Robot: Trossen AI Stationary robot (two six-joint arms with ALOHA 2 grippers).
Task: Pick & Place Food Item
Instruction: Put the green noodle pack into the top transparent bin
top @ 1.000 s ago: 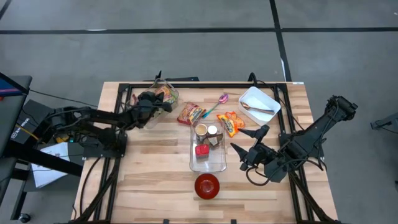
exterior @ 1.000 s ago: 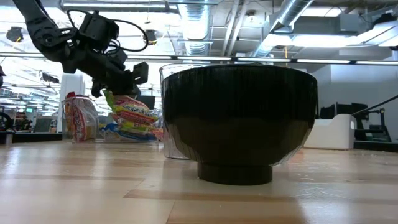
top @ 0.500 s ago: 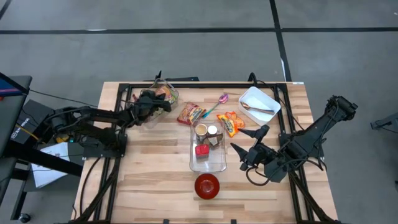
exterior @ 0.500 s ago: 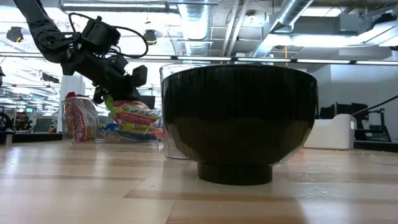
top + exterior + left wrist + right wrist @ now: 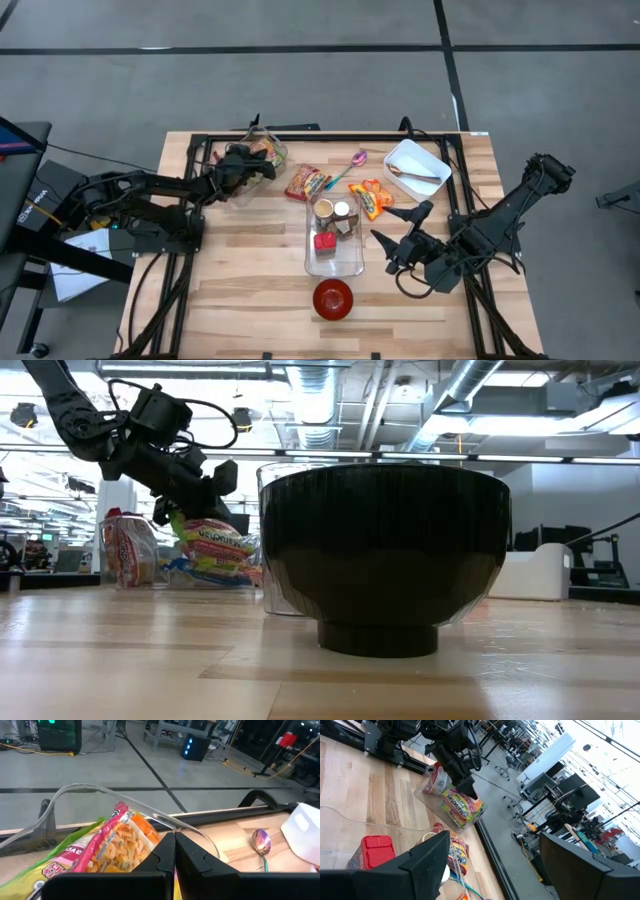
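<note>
Two claws: you have the left gripper [image 5: 262, 168] clenched on the snack packet [image 5: 107, 850], and the right gripper [image 5: 400, 226] released, holding nothing.
Task item: your snack packet sits pinched between the left fingers [image 5: 160, 857], resting in the clear bowl [image 5: 263, 158] at the far left of the table [image 5: 240, 290].
Clear bowl: it lies directly beneath the left gripper; the packet fills much of it, and a red-and-white packet [image 5: 128, 550] shows beside it in the low view.
Packet writing: you can see printed lettering on the packet's green and pink bands, but it is too small to read.
Red bowl: nearest you, the red bowl [image 5: 333, 298] stands just short of the right gripper, toward the left arm; you cannot tell whether anything is in it.
Clear tray: just beside the right gripper, on its left-arm side, the clear tray [image 5: 335, 262] holds a red box [image 5: 324, 240], a dark block [image 5: 346, 227] and two round cups [image 5: 332, 209].
Loose packets: beyond the tray lie a red packet [image 5: 306, 182] and an orange packet [image 5: 373, 198], with a pink spoon [image 5: 353, 163] between them.
White dish: beyond the right gripper, the white dish [image 5: 417, 167] holds a utensil [image 5: 418, 176].
</note>
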